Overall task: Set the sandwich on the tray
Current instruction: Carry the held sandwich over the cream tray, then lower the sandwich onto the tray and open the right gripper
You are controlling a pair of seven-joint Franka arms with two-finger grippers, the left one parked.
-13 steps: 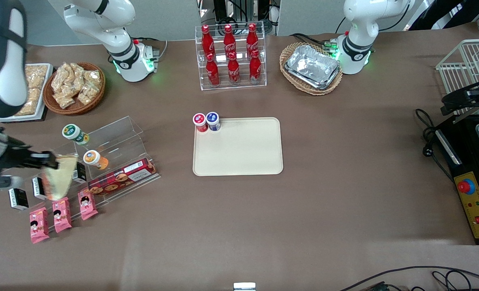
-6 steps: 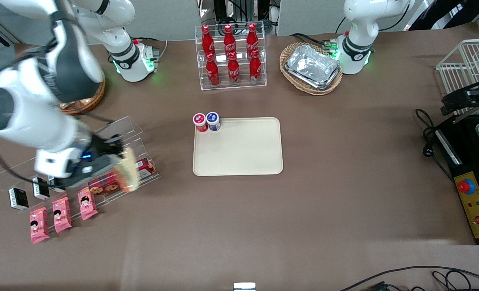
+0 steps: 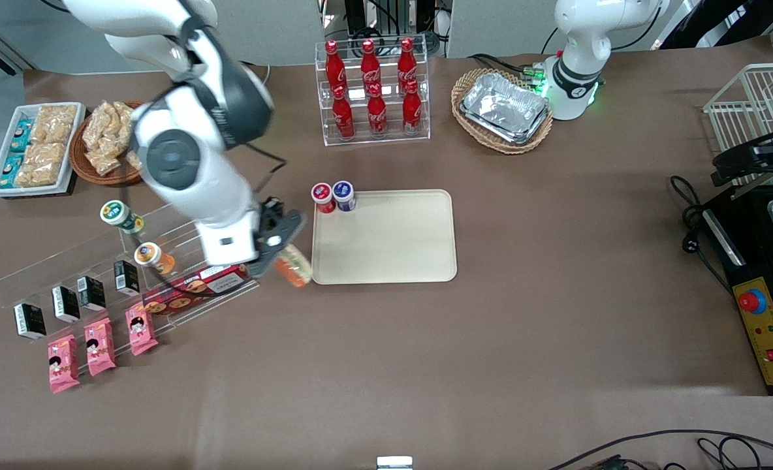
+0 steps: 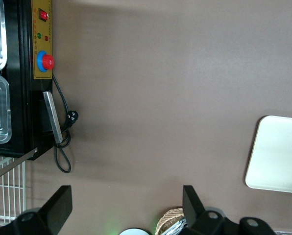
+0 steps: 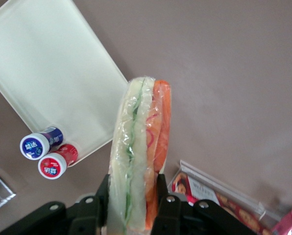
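**Sandwich held in the air just beside the tray's edge**

The pincer (image 3: 281, 251) of the right arm hangs above the brown desk (image 3: 556, 313), pinching the sandwich (image 3: 293, 267) between its two fingers (image 5: 161, 196). The wrist view shows the grip plainly: the wrapped wedge stands on edge between the black fingers, pale bread on one face, green and orange filling layers running along its length, clear plastic creased around it.

From the front, the sandwich sits at the tip of the pincer, lifted clear of the desk and just beside the rim of the cream tray (image 3: 393, 248), at the tray corner that lies nearer to the camera and toward the working arm's end. It does not rest on the tray.

Two small capped jars, one red (image 3: 323, 196) and one blue (image 3: 343, 194), stand touching each other at the tray's corner farther from the camera; the rest of the tray surface is bare. Toward the working arm's end, a clear acrylic stand (image 3: 184, 225) carries a red biscuit box (image 3: 194, 287), just beside the pincer.
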